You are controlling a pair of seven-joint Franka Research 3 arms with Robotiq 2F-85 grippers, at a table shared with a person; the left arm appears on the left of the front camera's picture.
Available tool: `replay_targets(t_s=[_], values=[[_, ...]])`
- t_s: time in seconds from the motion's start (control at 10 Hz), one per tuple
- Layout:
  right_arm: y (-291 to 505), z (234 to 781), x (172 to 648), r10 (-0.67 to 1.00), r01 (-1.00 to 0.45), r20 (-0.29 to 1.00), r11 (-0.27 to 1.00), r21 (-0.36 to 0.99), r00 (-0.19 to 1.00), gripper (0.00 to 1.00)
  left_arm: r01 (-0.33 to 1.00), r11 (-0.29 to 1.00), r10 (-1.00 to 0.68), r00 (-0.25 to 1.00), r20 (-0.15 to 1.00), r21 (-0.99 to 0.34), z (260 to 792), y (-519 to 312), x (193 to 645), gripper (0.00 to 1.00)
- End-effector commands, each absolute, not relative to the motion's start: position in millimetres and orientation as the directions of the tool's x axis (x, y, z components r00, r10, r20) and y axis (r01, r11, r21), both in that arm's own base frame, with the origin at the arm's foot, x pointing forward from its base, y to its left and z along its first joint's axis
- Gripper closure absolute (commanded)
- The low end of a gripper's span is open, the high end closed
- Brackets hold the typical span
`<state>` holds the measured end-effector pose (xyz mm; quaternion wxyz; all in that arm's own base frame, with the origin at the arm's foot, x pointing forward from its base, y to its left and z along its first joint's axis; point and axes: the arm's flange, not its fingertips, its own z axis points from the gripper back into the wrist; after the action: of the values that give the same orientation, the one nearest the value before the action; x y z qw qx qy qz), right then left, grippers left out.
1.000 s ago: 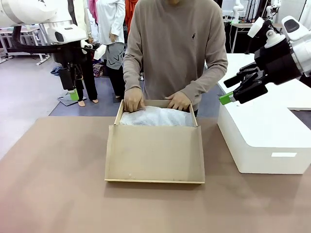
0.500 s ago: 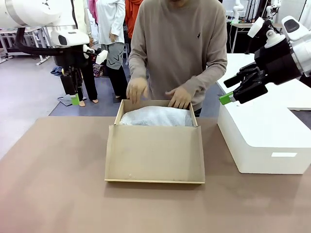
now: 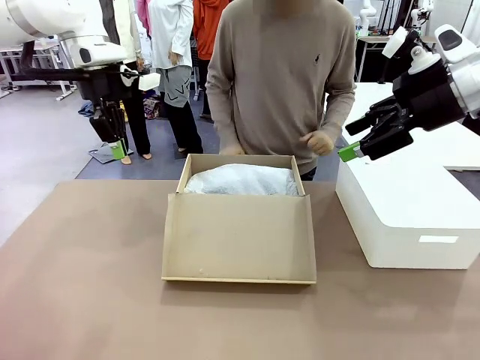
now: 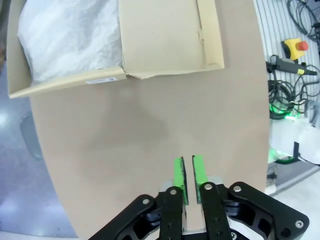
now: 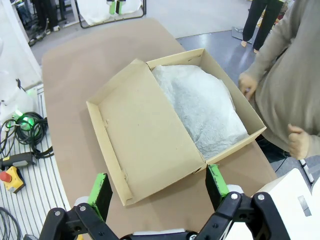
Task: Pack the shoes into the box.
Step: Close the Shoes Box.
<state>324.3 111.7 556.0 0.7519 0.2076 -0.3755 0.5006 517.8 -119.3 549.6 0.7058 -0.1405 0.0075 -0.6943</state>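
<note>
A: Firstly, left fingers (image 4: pixel 179 175)?
B: Nearly closed, thin slit, empty; upper left, front view.
A: And right fingers (image 5: pixel 101 192)?
B: Spread wide, empty; upper right.
A: Then the box (image 3: pixel 238 236)?
B: Frame centre on table (image 3: pixel 82 262), lid open, tissue paper (image 3: pixel 240 180) inside.

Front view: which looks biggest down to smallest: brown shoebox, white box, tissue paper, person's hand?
Largest: the brown shoebox and the white box look about alike; the white one runs off the picture.
Then the tissue paper.
Smallest: the person's hand.

The brown table (image 3: pixel 82 285) holds the cardboard box (image 3: pixel 238 236) and a white box (image 3: pixel 409 217).
</note>
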Motion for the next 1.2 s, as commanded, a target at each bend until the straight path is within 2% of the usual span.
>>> replay_targets(t_s=[0.0,0.2,0.4,1.1], values=[[111.8,555.2,328.4,0.588,-0.918,0.786,0.391,-0.069,0.191,0.00,0.968,-0.042,-0.964,0.025,0.264,-0.247,546.4,-105.8,527.4,1.00],[111.8,555.2,328.4,0.588,-0.918,0.786,0.391,-0.069,0.191,0.00,0.974,0.078,-0.948,0.138,0.285,-0.213,534.6,-99.6,533.3,1.00],[111.8,555.2,328.4,0.588,-0.918,0.786,0.391,-0.069,0.191,0.00,0.970,0.138,-0.940,0.192,0.283,-0.199,518.0,-91.7,531.5,1.00],[111.8,555.2,328.4,0.588,-0.918,0.786,0.391,-0.069,0.191,0.00,0.937,0.219,-0.885,0.309,0.350,-0.274,451.3,-80.0,528.5,1.00]])
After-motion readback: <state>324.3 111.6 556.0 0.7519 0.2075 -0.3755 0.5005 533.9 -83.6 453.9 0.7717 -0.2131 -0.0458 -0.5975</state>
